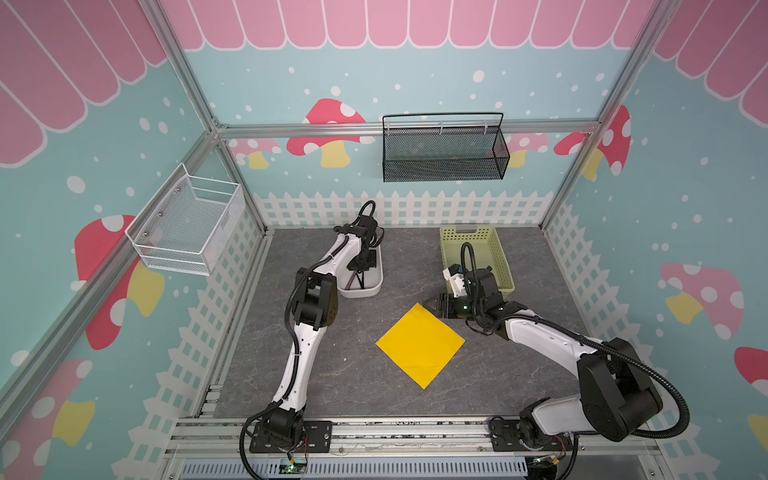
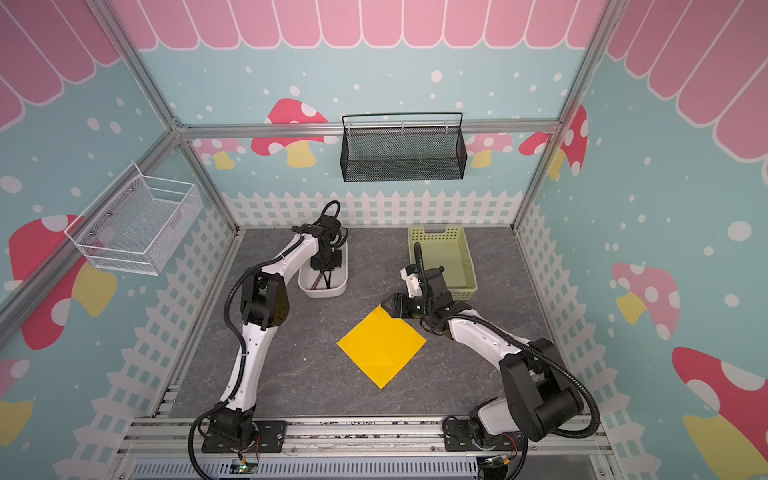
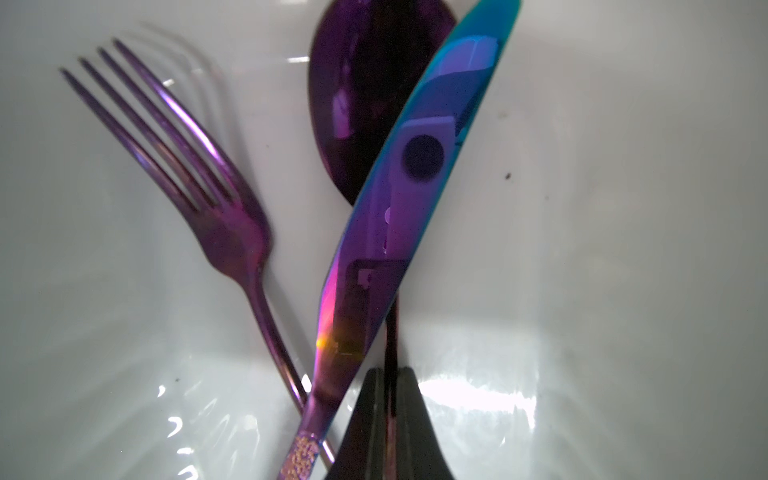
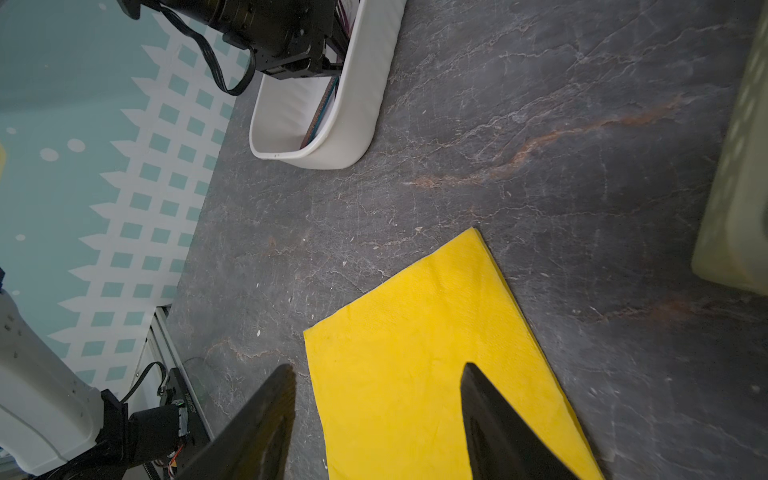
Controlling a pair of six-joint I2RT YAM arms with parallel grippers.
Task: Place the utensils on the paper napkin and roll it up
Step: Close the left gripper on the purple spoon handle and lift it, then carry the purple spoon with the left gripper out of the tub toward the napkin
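Observation:
Three purple utensils lie in a white tub (image 1: 361, 294): a fork (image 3: 232, 232), a spoon (image 3: 361, 104) and an iridescent knife (image 3: 407, 199) that crosses over the spoon's handle. My left gripper (image 3: 390, 374) reaches down into the tub and is shut on the spoon's thin handle. The yellow paper napkin (image 1: 419, 345) lies flat on the grey table as a diamond, with nothing on it. Over the napkin's far corner, my right gripper (image 4: 378, 370) stands open and holds nothing; it shows in a top view too, the right gripper (image 1: 430, 302).
A pale green perforated basket (image 1: 478, 257) stands at the back right, close behind the right wrist. A black mesh basket (image 1: 444, 149) hangs on the back wall and a white wire basket (image 1: 187, 224) on the left wall.

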